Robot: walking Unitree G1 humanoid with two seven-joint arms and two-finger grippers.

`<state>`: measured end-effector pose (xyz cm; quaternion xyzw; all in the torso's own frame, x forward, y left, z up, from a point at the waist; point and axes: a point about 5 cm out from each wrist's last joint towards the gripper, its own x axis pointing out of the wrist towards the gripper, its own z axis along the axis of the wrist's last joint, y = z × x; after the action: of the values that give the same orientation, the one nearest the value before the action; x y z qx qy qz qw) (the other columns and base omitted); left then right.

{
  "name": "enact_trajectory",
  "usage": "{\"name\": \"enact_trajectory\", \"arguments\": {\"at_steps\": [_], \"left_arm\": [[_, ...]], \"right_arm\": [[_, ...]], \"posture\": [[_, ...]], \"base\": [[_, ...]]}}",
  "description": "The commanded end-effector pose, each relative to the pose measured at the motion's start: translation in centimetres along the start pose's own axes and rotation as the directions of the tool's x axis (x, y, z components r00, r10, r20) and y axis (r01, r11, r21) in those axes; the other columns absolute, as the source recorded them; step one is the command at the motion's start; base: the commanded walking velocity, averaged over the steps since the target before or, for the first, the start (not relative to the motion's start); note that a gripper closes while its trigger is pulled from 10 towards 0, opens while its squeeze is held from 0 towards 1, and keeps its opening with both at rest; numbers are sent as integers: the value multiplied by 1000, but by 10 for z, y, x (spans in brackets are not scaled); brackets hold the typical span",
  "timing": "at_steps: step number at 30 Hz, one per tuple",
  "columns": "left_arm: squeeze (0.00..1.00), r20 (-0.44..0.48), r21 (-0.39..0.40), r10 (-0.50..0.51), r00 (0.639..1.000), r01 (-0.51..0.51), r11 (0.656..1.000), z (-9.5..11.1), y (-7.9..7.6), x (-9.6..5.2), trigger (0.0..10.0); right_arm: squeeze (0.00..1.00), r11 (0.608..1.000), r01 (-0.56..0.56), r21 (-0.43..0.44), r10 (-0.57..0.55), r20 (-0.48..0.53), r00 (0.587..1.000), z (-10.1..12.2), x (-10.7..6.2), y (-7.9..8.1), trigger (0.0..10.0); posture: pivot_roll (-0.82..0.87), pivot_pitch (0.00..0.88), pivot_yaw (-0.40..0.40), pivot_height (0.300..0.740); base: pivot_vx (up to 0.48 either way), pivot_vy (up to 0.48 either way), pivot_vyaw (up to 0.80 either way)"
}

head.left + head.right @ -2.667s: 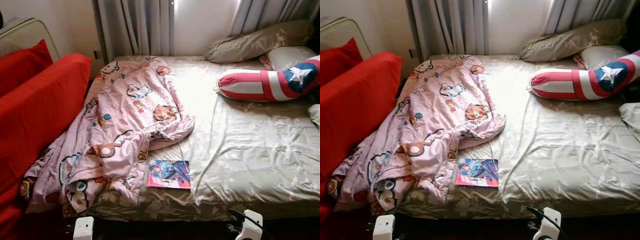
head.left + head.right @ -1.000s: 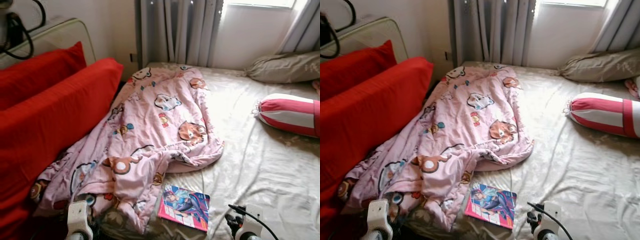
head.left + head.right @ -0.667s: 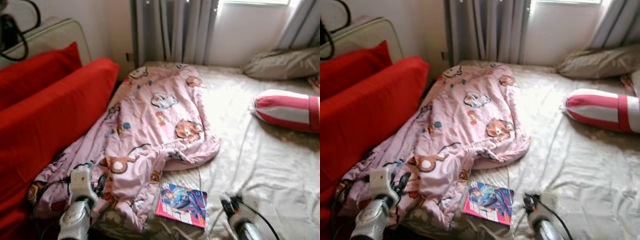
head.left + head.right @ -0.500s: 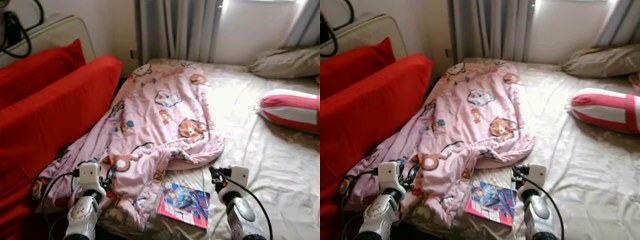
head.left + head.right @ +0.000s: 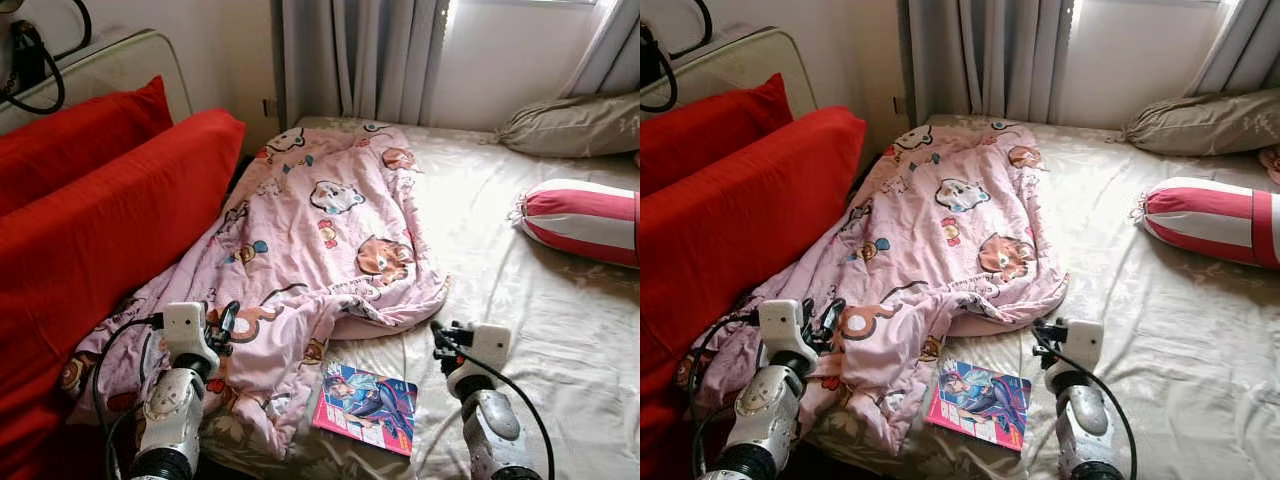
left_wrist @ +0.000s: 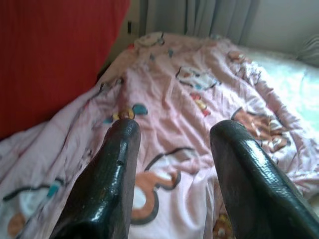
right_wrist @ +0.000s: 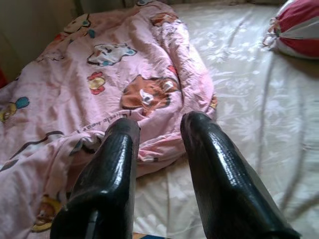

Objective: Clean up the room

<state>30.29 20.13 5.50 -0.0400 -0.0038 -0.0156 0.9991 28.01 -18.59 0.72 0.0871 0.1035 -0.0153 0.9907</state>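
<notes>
You have a bed (image 5: pixel 560 330) with a beige sheet in front of you, and a pink cartoon-print blanket (image 5: pixel 300 250) lies crumpled across its left half, its lower end spilling over the near edge. Take the blanket as your landmark. Just beside its near right fold a colourful book (image 5: pixel 366 407) lies flat on the sheet, close to the bed's edge. Left of the blanket two red cushions (image 5: pixel 90 220) lean side by side against it. Well to the blanket's right a red-and-white striped bolster (image 5: pixel 585 222) rests on the sheet, and beyond that a beige pillow (image 5: pixel 570 125) sits under the grey curtains (image 5: pixel 350 55).

Your left gripper (image 6: pixel 174 149) hovers over the blanket's lower left part, jaws parted wide with nothing between them. Your right gripper (image 7: pixel 157 134) hangs above the sheet just off the blanket's right fold, with the book near below it; its jaws stand apart and hold nothing.
</notes>
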Motion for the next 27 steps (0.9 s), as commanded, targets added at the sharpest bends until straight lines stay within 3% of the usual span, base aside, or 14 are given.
{"name": "enact_trajectory", "arguments": {"at_steps": [1,11,16,22,27], "left_arm": [[0,14,8,-5,1000,5,1000,2,1,-2,10000],[0,49,20,-31,998,30,999,11,-1,-2,10000],[0,61,16,-28,998,27,1000,14,-1,-1,10000],[0,83,17,-3,997,1,1000,13,-1,-17,10000],[0,76,21,-6,997,4,1000,12,1,-21,10000]], "right_arm": [[0,1000,4,-7,-4,14,1000,1,-1,0,10000],[0,999,-30,-13,31,66,997,7,0,6,10000],[0,996,-76,-44,82,151,985,28,9,17,10000],[0,999,-20,-33,25,169,985,30,6,10,10000],[0,999,-18,-50,25,141,990,23,3,11,10000]], "posture": [[-11,0,-13,740],[-1,46,-5,740],[1,62,-17,740],[55,84,-56,740],[39,92,-48,740]], "base": [[0,0,0],[0,0,0],[0,0,0],[0,0,0],[0,0,0]]}}
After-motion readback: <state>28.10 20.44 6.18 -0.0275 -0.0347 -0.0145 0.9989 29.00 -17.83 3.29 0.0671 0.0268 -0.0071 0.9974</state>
